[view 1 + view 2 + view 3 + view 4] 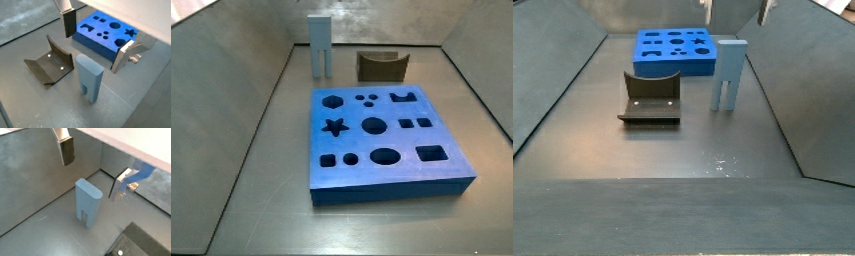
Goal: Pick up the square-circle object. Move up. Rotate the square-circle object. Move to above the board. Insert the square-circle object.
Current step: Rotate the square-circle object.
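1. Square-circle object (730, 74) upright on the floor, prongs down, just beside the board (385, 140) and near the fixture (651, 97); free on every side, so easy to reach from above.
2. Gripper (100, 44) poised above the block, well clear of its top; silver fingers (65, 148) spread wide with nothing between them, presumably set for a descent around the slim body.
3. Board flat on the floor, cut-outs facing up: star, hexagon, circles, squares all open to a vertical insertion.
4. Fixture a dark angled bracket beside the block, apart from it and playing no part at present.
5. Pick-up step not yet begun, judging by the gap between pads and block; next move likely straight down, centred on the block's narrow faces.
6. Risk: tall narrow block, likely to tip if one pad touches first.
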